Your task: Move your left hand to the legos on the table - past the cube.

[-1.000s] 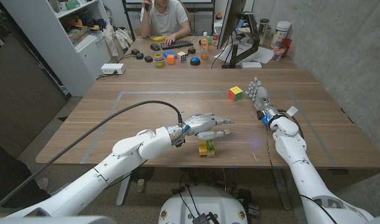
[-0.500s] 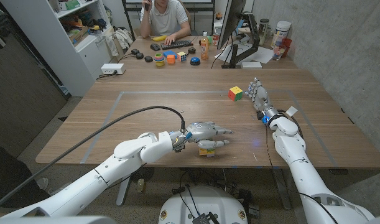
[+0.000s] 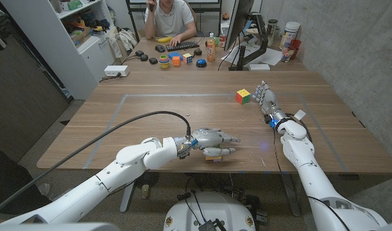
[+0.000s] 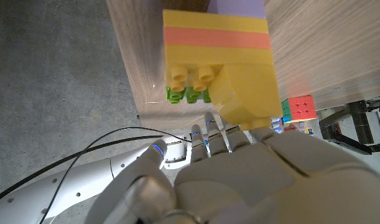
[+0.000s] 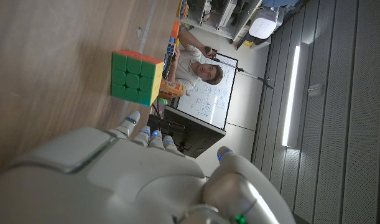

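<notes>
A small stack of legos sits near the table's front edge, yellow with an orange band, green studs and a purple piece. My left hand reaches over it with fingers stretched out and apart, the thumb lying across the stack's top. From the left wrist view the hand's palm is right up against the yellow block. I cannot tell whether it touches. The colourful cube lies farther back on the right, also seen from the wrists. My right hand stands beside the cube, fingers straight, holding nothing.
A black cable arcs over the table to my left wrist. Behind the table, a person sits at a second desk with a keyboard, toys, a bottle and a monitor arm. The table's front edge runs close below the legos.
My left hand has come down and towards the front edge over the legos, so its thumb now covers most of the stack. The cube and right hand have stayed put.
</notes>
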{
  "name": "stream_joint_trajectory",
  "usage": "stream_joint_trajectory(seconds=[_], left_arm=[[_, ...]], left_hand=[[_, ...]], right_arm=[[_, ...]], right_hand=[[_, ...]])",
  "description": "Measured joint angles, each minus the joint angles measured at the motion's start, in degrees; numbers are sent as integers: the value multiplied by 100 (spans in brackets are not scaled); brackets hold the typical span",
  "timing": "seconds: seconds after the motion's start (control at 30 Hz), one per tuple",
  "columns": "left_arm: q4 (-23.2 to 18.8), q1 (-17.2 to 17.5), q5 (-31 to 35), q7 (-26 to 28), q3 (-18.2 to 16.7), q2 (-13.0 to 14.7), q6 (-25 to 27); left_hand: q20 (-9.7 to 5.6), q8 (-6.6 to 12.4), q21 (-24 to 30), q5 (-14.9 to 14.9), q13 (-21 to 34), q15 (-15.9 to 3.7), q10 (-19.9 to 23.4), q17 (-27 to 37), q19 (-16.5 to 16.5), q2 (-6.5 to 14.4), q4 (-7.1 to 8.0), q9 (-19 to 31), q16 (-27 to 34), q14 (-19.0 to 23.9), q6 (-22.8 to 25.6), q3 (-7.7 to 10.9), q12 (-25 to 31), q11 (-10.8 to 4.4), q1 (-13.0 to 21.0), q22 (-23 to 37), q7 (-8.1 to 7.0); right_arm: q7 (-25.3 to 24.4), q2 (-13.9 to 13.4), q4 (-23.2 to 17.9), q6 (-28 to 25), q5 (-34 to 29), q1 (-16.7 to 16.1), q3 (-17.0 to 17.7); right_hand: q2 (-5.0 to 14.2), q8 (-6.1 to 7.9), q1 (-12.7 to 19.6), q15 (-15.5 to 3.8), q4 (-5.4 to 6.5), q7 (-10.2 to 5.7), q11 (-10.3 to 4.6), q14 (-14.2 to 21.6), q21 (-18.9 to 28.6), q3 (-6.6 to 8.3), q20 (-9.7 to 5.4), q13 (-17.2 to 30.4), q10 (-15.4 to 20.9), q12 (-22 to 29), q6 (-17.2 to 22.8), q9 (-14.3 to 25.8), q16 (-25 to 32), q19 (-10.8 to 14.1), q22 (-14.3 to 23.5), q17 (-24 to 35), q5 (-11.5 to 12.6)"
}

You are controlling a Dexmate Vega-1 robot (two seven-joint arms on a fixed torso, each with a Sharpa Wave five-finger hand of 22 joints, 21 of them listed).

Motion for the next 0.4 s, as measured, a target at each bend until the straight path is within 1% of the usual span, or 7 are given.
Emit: stream_joint_trajectory(seconds=[0.23, 0.3, 0.4], left_arm=[[9, 3, -17, -25, 3, 1, 0], [20, 3, -39, -39, 8, 1, 0], [28, 3, -49, -50, 11, 1, -2]], left_hand=[[0, 0, 0, 0, 0, 0, 0, 0, 0, 0, 0, 0, 0, 0, 0, 0, 0, 0, 0, 0, 0], [0, 0, 0, 0, 0, 0, 0, 0, 0, 0, 0, 0, 0, 0, 0, 0, 0, 0, 0, 0, 0], [0, 0, 0, 0, 0, 0, 0, 0, 0, 0, 0, 0, 0, 0, 0, 0, 0, 0, 0, 0, 0]], right_arm=[[3, -1, 20, 1, -10, 13, -4], [4, -3, 20, 1, -12, 13, -4], [4, -5, 20, 1, -14, 11, -4]], right_hand=[[0, 0, 0, 0, 1, 0, 0, 0, 0, -1, 0, 0, 0, 0, 0, 0, 0, 0, 0, 0, 0], [0, 0, 0, 0, 25, 0, 0, 0, 0, -25, 0, 0, 0, 0, 0, 0, 0, 0, 0, 0, 0], [0, 0, 0, 0, 9, 0, 0, 0, -22, -42, 0, 0, 0, 0, 0, 0, 0, 0, 0, 0, 0]])
